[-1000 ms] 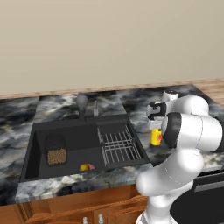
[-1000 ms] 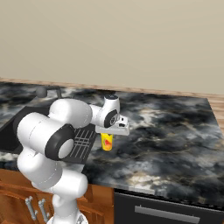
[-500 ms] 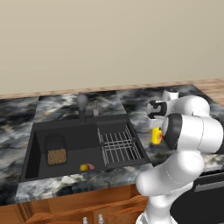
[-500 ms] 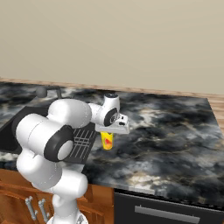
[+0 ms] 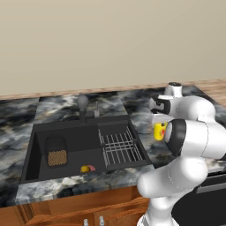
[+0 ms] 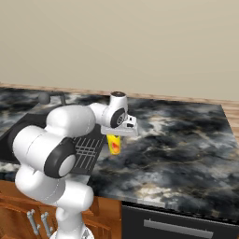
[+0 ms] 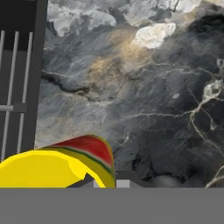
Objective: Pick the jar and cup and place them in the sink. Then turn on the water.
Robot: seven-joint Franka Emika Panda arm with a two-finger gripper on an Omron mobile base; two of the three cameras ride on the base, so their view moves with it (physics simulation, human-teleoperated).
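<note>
Cup: small, bright yellow, red mark on its side. It hangs below my gripper, clear of the counter, just off the sink's right edge; in the left base view it shows at, tucked against my arm. In the hand view its yellow rim and red-and-green mark sit at the bottom, with marbled counter beyond.

Gripper: jaws closed tight on the cup, pointing down. My fingertips are hidden behind the cup, so I cannot make out exactly where they bite.

Jar: short, brown and speckled with a dark upper part, standing upright on the floor of the sink, in its left part, well apart from the cup.

Sink: black, rectangular, recessed in the dark marbled counter. A grey wire rack lies across its right part; the rack's bars also show at the left edge of the hand view.

Blob: tiny, yellow and pink, on the sink floor near the front wall, between jar and rack.

Faucet: dark, at the sink's back edge, with a small grey fitting just beside it.

Wall: plain beige, behind the counter.
</note>
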